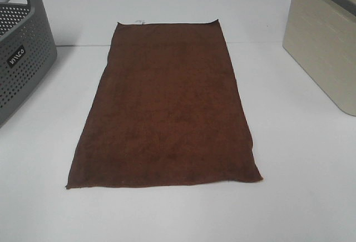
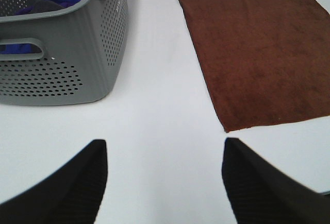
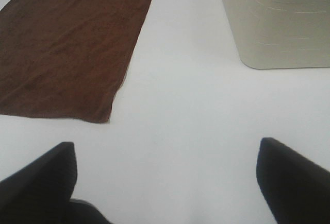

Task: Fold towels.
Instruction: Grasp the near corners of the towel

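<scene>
1. Exterior high: flat, unfolded towel (image 1: 167,105) mid-frame on bench (image 1: 300,158); basket (image 1: 22,58) upper left, bin (image 1: 322,42) upper right.
2. Left wrist: spread, empty left jaws above bench, near towel corner.
3. Right wrist: spread, empty right jaws.

in the exterior high view the grey basket (image 1: 22,58) is cut off by the left edge and the beige bin (image 1: 322,47) by the right and top edges. the basket's label (image 1: 15,55) is small and hard to read, and the white tag (image 1: 138,21) on the towel (image 1: 167,114) is too small for detail. in the wrist views the jaws of the left gripper (image 2: 164,141) and right gripper (image 3: 166,141) are cropped to their dark tips, the towel is shown only in part, and the blue cloth (image 2: 56,0) in the basket is largely hidden by its wall.
</scene>
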`<move>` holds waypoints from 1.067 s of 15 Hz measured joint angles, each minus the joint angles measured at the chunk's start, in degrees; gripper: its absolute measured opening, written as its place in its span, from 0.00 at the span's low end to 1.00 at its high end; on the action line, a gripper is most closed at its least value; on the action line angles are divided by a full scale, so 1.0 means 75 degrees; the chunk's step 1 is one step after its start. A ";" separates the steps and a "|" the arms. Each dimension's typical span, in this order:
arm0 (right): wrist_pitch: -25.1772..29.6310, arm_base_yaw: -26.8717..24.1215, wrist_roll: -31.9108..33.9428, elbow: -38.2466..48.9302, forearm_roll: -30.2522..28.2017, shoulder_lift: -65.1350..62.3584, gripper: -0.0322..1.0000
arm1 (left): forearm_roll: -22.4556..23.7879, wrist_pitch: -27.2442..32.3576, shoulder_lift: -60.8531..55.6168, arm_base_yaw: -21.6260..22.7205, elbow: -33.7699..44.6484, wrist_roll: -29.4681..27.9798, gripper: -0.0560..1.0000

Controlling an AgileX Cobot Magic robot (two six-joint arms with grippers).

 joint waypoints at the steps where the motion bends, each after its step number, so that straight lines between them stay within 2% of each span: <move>1: 0.0000 0.0000 0.0000 0.0000 0.0000 0.0000 0.88 | 0.0000 0.0000 0.0000 0.0000 0.0000 0.0000 0.64; 16: 0.0000 0.0000 0.0000 0.0000 0.0000 0.0000 0.88 | 0.0000 0.0000 0.0000 0.0000 0.0000 0.0000 0.64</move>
